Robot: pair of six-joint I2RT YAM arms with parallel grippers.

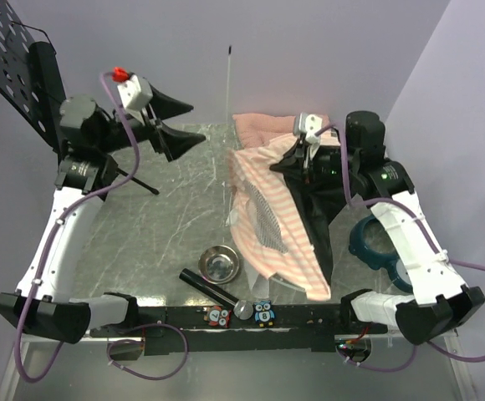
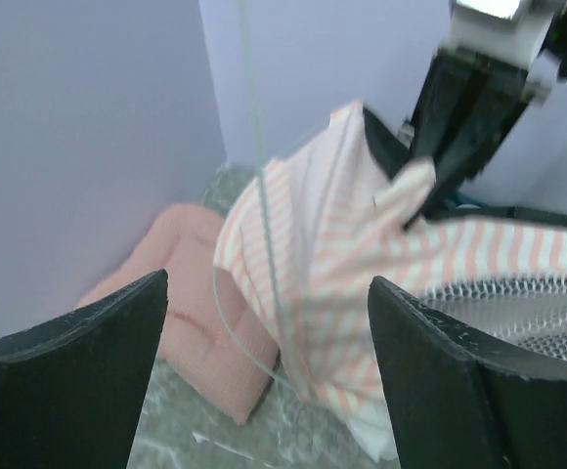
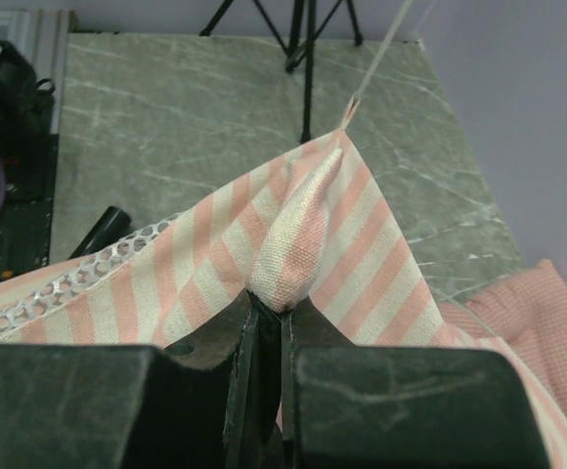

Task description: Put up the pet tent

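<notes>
At the right half of the counter the pet tent lies crumpled, its far edge against a pink cushion. The right pincer is clamped on a raised fold of striped fabric; the left pincer hangs spread apart, holding nothing.

The pink-and-white pinstriped fabric pet tent lies on the right half of the grey marbled tabletop, with the pink quilted rectangular cushion directly behind it. Left of its near end sits a round steel bowl — a black cylinder just before that. A tent fold sits between the right arm's fingers; the left arm's fingers hang well left.
</notes>
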